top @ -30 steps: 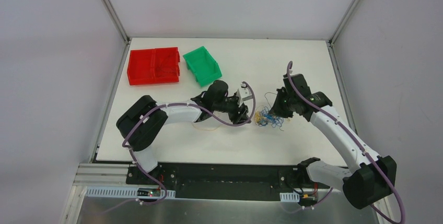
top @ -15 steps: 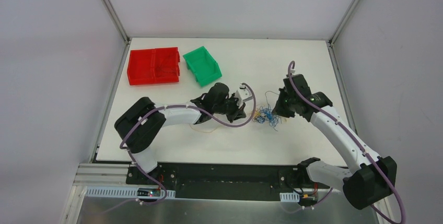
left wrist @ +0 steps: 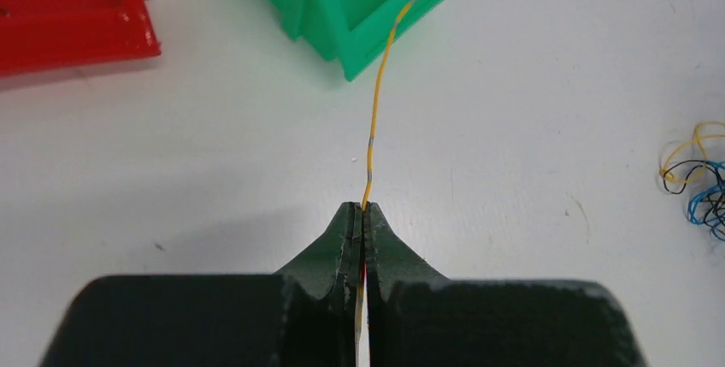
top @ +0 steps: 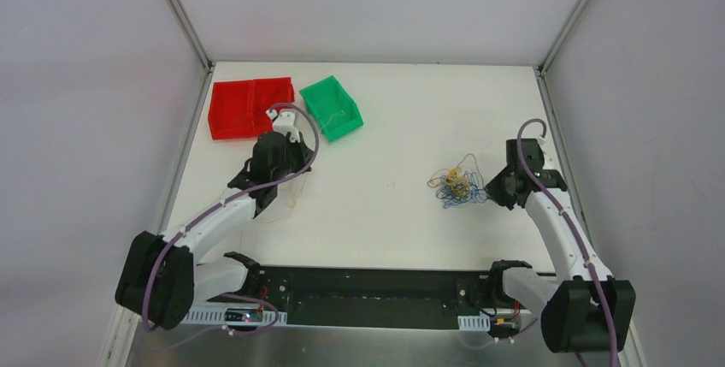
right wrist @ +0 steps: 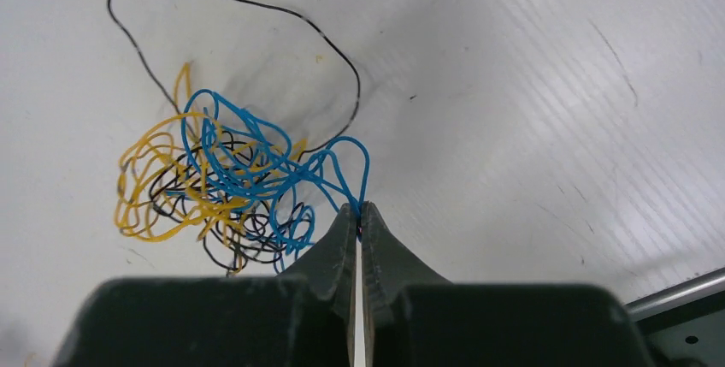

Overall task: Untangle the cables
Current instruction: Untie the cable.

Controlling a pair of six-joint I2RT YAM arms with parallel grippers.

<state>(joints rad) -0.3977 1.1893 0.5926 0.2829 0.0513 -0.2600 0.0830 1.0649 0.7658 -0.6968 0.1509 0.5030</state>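
The cables form a small clump (top: 457, 186) of blue, yellow and black wires (right wrist: 222, 187) on the white table, right of centre. My right gripper (right wrist: 359, 207) is shut on a blue strand (right wrist: 344, 170) at the clump's right edge (top: 490, 188). A black loop (right wrist: 256, 3) trails out beyond the clump. My left gripper (left wrist: 362, 206) is shut on a single yellow-orange wire (left wrist: 376, 119), which runs straight ahead into the green bin (left wrist: 376, 38). In the top view that gripper (top: 299, 146) sits just in front of the bins, far left of the clump.
A red two-compartment bin (top: 252, 109) and the green bin (top: 329, 97) stand at the table's back left. Grey walls with metal posts enclose the table. A metal rail (right wrist: 684, 290) runs along the table's right edge, close to the right gripper.
The left gripper has shut and the arm has swung left towards the bins, drawing the yellow-orange wire away. The right arm has pulled right, dragging the clump with it.
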